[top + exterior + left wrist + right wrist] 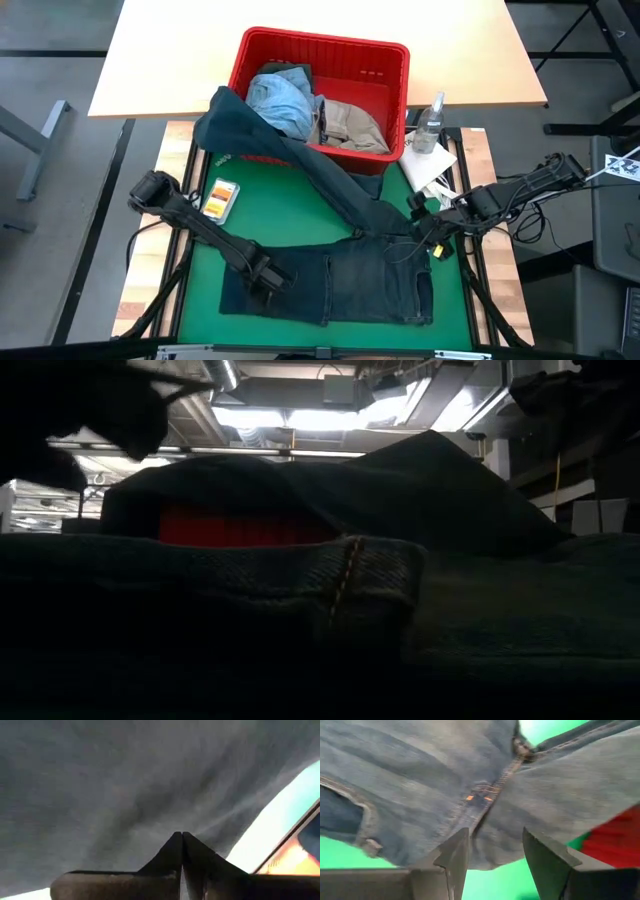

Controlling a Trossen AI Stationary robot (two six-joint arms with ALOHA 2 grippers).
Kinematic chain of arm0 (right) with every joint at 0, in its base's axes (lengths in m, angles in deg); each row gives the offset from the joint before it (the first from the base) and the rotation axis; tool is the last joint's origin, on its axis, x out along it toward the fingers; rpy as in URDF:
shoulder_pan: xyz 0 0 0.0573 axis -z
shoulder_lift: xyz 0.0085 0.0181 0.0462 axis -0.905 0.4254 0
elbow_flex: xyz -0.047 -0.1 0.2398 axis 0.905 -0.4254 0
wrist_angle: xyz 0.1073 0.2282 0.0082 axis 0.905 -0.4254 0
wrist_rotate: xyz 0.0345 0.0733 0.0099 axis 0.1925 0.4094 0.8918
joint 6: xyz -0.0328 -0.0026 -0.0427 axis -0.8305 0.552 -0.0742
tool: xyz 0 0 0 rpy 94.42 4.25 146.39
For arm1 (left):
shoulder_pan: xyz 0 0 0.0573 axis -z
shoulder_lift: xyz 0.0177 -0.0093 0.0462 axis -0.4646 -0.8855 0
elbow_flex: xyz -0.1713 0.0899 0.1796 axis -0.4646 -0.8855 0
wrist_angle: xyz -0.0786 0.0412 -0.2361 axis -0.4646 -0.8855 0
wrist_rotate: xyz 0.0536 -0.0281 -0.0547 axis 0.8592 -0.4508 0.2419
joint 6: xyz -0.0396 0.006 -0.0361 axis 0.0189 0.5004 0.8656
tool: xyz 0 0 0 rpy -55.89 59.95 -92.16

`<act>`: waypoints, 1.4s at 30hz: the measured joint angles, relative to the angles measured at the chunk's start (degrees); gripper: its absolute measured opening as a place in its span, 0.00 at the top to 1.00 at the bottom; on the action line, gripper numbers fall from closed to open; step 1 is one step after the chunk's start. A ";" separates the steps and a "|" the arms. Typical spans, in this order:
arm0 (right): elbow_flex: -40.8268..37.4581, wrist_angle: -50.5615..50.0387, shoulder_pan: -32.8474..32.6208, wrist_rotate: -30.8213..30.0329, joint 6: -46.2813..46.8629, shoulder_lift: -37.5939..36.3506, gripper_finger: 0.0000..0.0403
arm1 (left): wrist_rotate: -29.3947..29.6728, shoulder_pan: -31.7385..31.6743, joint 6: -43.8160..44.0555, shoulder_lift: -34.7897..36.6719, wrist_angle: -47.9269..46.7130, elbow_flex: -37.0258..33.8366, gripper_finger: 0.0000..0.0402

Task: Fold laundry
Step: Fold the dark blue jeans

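Presently catalogued: dark navy jeans, the largest item, spread flat across the near half of the green mat on the bench. The waist and seat section lies in a broad rectangle near the front edge; one leg runs diagonally away from it, climbs the front wall of the red basket and drapes over its near-left corner. The fabric is a faded dark blue with orange-tan stitching, a seam and rivet area showing in the right wrist view, and a folded hem edge with a yellow thread line showing in the low view.

Light blue denim: crumpled in the left part of the basket, pale and bunched.

Beige khaki piece: crumpled in the right part of the basket, beside the light denim.

Left claw: fingers pressed together, tips down on the jeans at the left end of the flat section; whether cloth is pinched between them cannot be told.

Right claw: fingers standing wide apart, poised just over the jeans where the leg meets the seat, nothing between them.

Also present: a small orange-and-white packet on the mat's left, a clear bottle and a white cloth right of the basket.
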 joint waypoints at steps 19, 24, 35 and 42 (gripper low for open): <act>-12.68 12.35 -0.04 11.45 5.39 1.72 0.54 | 11.91 -2.69 2.48 -0.21 10.64 0.22 0.99; -18.75 25.28 -0.02 8.44 4.65 2.31 0.54 | 13.02 -2.73 2.55 -0.19 10.74 0.22 0.99; -29.34 50.82 0.02 3.90 4.48 13.76 0.54 | 13.00 -4.26 2.42 0.51 11.89 0.22 0.99; -29.16 65.02 0.00 -0.13 0.57 23.49 0.54 | 15.20 -7.64 -1.56 1.28 16.41 0.24 0.99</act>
